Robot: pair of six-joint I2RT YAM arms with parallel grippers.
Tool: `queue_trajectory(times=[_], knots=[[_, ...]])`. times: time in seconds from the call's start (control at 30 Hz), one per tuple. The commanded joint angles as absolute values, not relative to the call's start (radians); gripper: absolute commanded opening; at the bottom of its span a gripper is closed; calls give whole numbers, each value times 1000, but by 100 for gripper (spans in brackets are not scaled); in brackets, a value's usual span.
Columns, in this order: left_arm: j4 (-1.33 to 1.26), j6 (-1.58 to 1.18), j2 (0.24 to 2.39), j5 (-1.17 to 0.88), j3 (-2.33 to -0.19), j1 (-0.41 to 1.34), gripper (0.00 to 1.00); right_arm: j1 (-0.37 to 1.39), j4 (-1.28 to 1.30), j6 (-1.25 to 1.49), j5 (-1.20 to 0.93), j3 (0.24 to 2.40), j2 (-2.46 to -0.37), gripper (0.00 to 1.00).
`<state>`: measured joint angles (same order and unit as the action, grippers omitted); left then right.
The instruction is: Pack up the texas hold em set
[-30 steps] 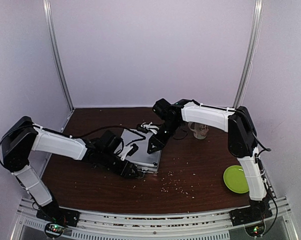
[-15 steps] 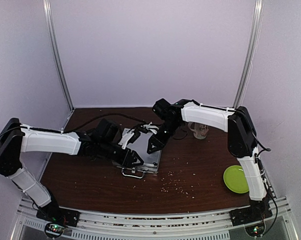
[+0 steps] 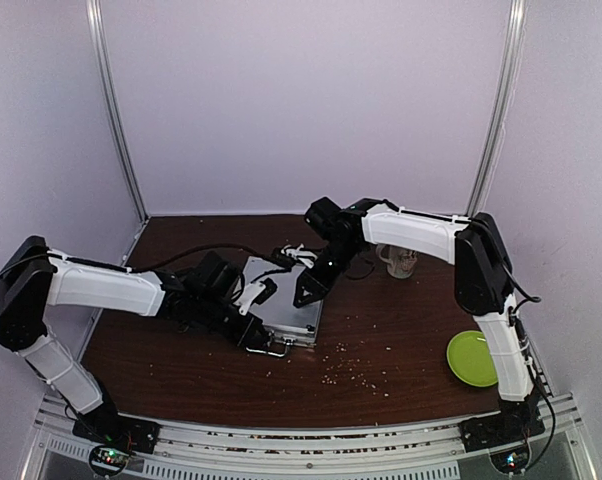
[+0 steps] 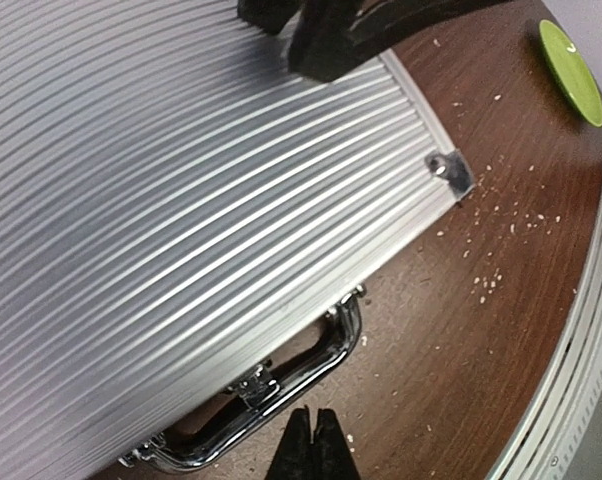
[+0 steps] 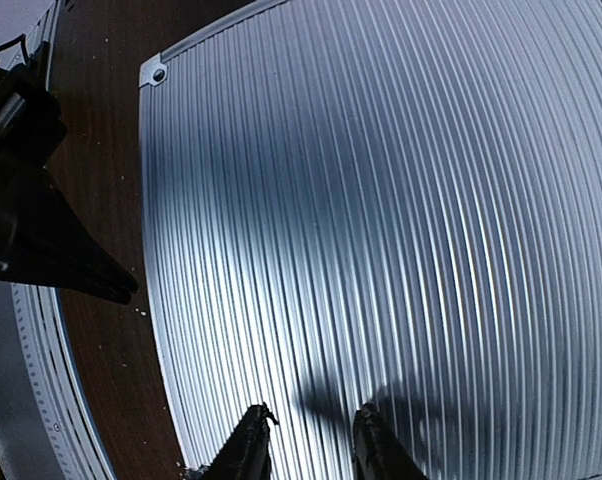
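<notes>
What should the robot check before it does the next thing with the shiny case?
1. Lid of the silver case down flat: ok.
2. Latches fastened: cannot tell.
3. Left gripper shut, near the handle but not around it: ok.
4. Right gripper over the lid's right side; fingertips slightly apart in its wrist view; touching the lid: cannot tell.
5. Chips, dice or cards left out on the table: none seen, only crumbs: ok.
6. Mug and green plate away from the case: ok.

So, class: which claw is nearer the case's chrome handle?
Left. The left claw sits shut just beside the handle; the right claw rests over the case lid, farther off.
</notes>
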<state>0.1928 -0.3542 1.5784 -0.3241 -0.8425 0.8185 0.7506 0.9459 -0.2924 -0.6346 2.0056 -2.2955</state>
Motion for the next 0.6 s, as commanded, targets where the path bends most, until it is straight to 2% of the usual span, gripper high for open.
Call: queue_trajectory(times=[0.0,0.57], knots=[[209,-333,1624,-270,-869,824,0,759,1005,-296,-593,1982,-2378,29],[168,-340,1705,-231,-884,827,0,759,1011,-296,-599,1989,-2402,29]])
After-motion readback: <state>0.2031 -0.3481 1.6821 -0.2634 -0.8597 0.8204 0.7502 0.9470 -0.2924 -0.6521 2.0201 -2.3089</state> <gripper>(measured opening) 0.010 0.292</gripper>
